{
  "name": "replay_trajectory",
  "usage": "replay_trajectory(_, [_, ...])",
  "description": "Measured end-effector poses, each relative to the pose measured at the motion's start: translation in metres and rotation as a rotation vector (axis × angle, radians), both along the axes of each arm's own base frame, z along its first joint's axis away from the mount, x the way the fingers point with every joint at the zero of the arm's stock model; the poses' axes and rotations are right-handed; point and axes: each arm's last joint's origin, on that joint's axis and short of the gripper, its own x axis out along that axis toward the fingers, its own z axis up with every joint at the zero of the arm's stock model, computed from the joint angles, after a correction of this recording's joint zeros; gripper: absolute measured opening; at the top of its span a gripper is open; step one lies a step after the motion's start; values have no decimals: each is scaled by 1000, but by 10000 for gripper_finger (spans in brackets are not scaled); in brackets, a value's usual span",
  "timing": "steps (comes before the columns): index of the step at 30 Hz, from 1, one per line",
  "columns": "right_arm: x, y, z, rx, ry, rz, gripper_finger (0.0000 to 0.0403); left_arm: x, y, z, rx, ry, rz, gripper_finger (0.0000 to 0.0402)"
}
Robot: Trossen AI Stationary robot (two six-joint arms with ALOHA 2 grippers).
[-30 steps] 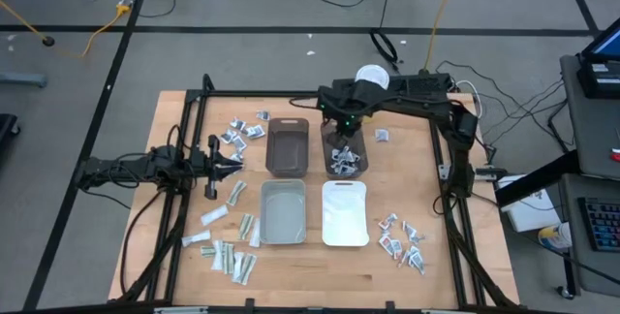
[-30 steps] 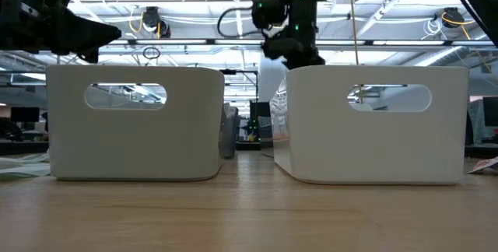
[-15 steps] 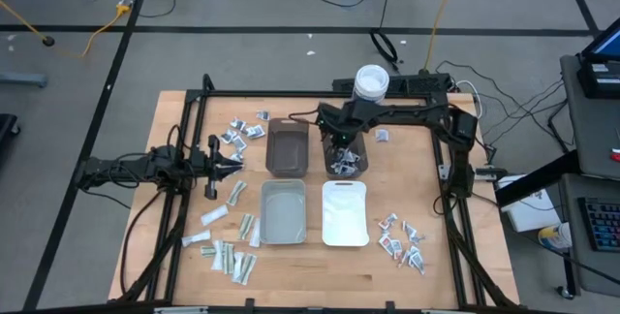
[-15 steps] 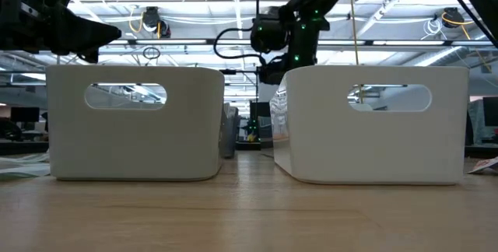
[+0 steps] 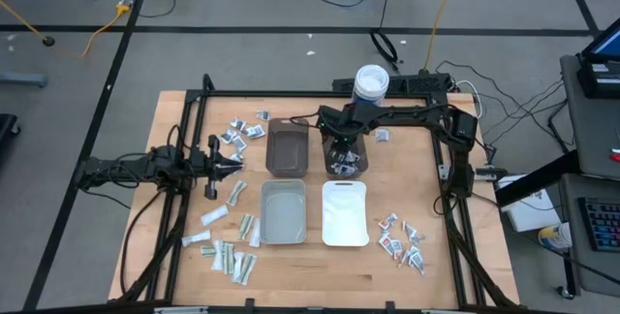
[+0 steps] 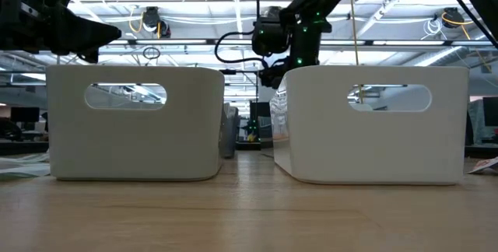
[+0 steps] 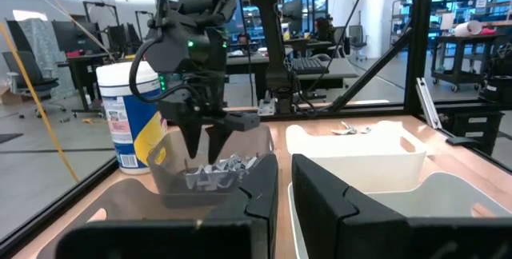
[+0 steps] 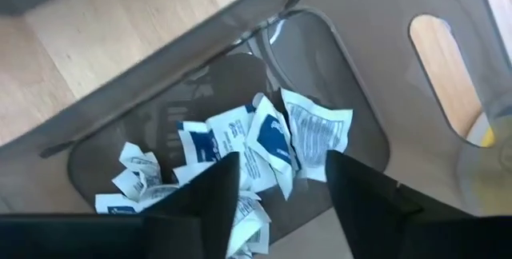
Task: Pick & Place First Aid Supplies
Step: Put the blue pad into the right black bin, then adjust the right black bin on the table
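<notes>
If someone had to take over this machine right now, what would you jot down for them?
Right gripper: open, inside the top of the far grey bin, over the blue-marked packets already lying in it; nothing held.
Left gripper: shut, waiting at the table's left side, holding nothing that I can see.
Done: a small pile of packets is in that grey bin.
Left: loose packets at far left, pale strips at near left, red-marked packets at near right, one by the tub. The brown bin and the two near bins look empty.
</notes>
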Motion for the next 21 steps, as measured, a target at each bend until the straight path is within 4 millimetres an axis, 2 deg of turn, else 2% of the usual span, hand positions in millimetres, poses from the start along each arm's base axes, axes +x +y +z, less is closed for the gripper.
replay_trajectory(5, [-3, 12, 5, 67, 22, 7, 223, 0, 0, 0, 0, 0, 0, 47])
replay_trajectory(13, [-11, 28, 33, 93, -37, -45, 220, 0, 0, 0, 0, 0, 0, 47])
replay_trajectory(17, [-23, 31, 46, 97, -58, -82, 212, 0, 0, 0, 0, 0, 0, 47])
replay_trajectory(21, [-43, 32, 48, 95, -73, -107, 210, 0, 0, 0, 0, 0, 0, 47])
